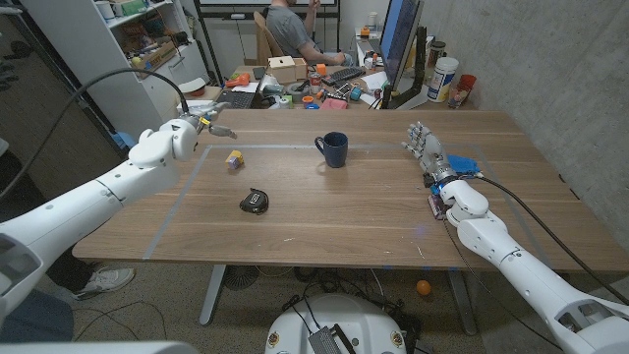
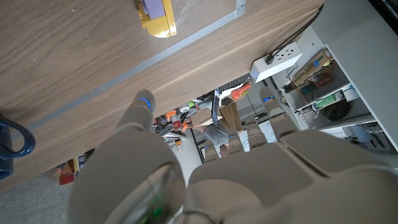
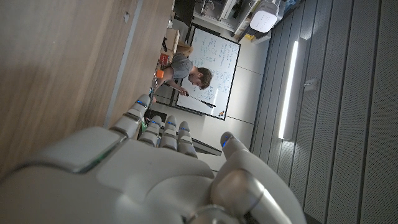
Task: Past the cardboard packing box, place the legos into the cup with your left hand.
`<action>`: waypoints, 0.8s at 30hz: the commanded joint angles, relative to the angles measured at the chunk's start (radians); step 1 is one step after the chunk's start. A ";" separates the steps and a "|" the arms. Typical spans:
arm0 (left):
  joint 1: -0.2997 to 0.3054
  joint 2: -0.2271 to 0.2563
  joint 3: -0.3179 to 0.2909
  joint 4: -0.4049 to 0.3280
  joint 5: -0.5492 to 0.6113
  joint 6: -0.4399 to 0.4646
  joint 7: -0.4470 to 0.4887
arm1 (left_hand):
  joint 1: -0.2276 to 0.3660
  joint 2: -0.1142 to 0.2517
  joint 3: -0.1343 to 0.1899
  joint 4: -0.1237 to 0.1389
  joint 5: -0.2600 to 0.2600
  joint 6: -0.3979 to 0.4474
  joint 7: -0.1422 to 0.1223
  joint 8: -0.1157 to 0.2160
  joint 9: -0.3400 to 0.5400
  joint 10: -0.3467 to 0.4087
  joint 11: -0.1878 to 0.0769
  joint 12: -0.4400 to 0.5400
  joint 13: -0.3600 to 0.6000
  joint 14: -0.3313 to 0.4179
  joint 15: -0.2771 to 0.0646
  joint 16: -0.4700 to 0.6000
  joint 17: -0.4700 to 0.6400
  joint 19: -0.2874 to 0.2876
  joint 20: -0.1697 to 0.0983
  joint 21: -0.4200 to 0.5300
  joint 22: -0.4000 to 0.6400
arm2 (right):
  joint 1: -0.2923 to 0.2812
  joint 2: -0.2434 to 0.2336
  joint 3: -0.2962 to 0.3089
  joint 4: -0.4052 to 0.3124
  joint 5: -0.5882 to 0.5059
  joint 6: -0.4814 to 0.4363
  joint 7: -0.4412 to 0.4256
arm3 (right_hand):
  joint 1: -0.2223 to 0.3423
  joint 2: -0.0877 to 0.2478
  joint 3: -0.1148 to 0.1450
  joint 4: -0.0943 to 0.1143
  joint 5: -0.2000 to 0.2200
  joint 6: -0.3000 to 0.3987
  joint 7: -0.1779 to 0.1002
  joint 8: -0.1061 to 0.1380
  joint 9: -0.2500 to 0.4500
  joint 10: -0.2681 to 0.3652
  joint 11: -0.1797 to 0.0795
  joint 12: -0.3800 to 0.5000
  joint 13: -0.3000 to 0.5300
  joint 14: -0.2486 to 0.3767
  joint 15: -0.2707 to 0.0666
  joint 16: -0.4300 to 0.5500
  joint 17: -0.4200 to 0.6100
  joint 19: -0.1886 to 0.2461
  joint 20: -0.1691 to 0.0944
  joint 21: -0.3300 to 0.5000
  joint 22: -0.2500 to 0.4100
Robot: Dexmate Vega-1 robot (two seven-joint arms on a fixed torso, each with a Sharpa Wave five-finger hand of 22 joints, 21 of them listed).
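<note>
Near the far left part of the wooden table we find the left hand raised above the surface, fingers spread and loosely extended, with nothing held in them; the left wrist view shows the same hand from behind, its fingers reaching out past the table's far edge. Just beside it, toward the middle of the table, lies the lego piece, a small yellow block with a purple top (seen more plainly in the left wrist view), resting on the wood close to a strip of grey tape. We note the dark blue cup standing upright further to the right, handle toward the lego, well apart from it. A small black object sits nearer the robot, between the two; we cannot tell what it is. Over on the right side, the right hand is held on its edge above the table with palm upright and fingers straight and together, grasping nothing. Behind the table a person sits at a cluttered desk.
</note>
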 commanded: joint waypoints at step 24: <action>-0.028 -0.055 0.082 0.104 0.012 0.007 0.002 | 0.022 -0.001 -0.036 0.009 0.012 0.003 -0.005 0.012 0.003 0.011 -0.001 0.015 0.007 0.021 -0.003 0.010 0.003 0.026 0.005 -0.010 0.003 | -0.021 -0.010 0.006 -0.024 -0.005 0.010 -0.010 | -0.017 -0.002 -0.007 0.007 0.008 0.007 -0.004 0.009 0.003 0.011 0.004 0.007 0.002 0.010 0.008 0.004 0.004 0.005 0.003 0.009 0.003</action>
